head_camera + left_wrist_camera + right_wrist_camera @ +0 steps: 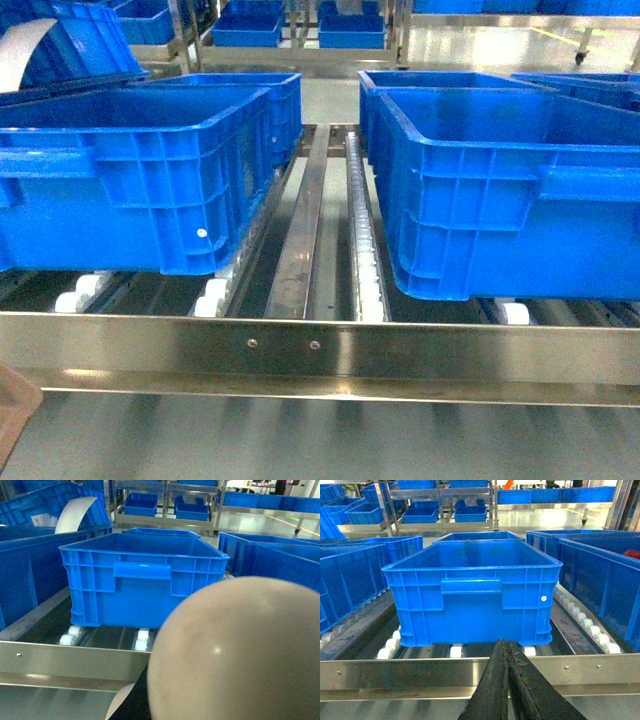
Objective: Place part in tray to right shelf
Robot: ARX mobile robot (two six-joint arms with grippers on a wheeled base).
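The beige part (240, 650) sits right against the left wrist camera and fills the lower right of that view. A brownish corner of it (14, 418) shows at the bottom left of the head view. It hides my left gripper's jaws. My right gripper (508, 646) is shut with nothing between its black fingers (495, 685). It hovers just in front of the right shelf's steel front rail (420, 672), facing a blue crate (472, 597). The shelf's rail (320, 345) and a white roller track (365, 240) cross the head view.
Two large blue crates (130, 175) (510, 190) stand on the roller lanes, with a bare lane between them. More crates sit behind and to both sides. A pale curved sheet (75, 512) sticks out of a far-left crate. Something red (632, 554) lies in the right-hand crate.
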